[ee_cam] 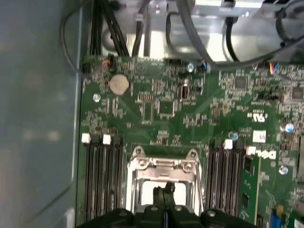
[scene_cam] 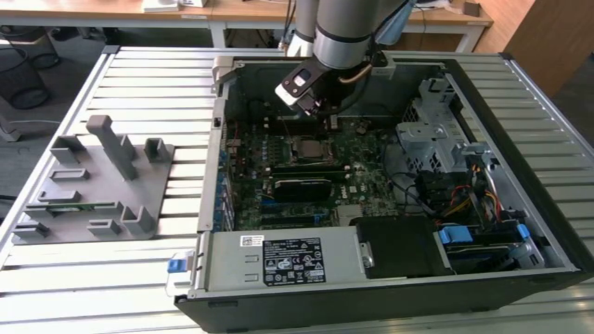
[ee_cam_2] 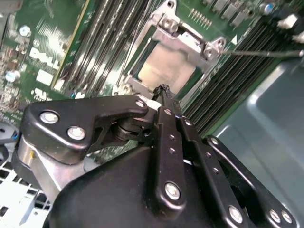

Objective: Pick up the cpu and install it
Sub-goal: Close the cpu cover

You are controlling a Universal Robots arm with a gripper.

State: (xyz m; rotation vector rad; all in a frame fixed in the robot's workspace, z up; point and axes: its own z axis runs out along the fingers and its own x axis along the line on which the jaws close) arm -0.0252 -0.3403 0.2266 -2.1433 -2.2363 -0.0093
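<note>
I have the arm reaching down into the open computer case (scene_cam: pixel 371 306), which lies on the slatted desk (scene_cam: pixel 111 292). The claw (scene_cam: pixel 325 117) hangs over the upper part of the motherboard (ee_cam: pixel 161 109).

In the second wrist view the claw (ee_cam_2: pixel 164 92) is clenched. Its two black fingers (ee_cam_2: pixel 171 137) meet at one narrow tip, and I see nothing pinched between them. That tip sits directly over the socket frame (ee_cam_2: pixel 187 38), just above it; I cannot tell whether it actually touches.

Inside the frame lies a flat, pale silver-tan square, which I take to be the cpu (ee_cam_2: pixel 166 71), lying in the socket rather than in my grip. The first wrist view agrees: the fingertip (ee_cam: pixel 166 190) is centred below the frame's metal bar (ee_cam: pixel 164 165), with the memory slots (ee_cam: pixel 99 175) flanking it on both sides.

My reading is that the pick-up and carry are done and I am at the seating end of the job, with the chip placed and the claw empty above it. I cannot confirm from here that the chip sits flush or that the frame is latched.

Any further motion calls for a path clear of the chip and light force. The frame's edges crowd the tip, and a sideways nudge could skew the chip on the socket's contacts.
</note>
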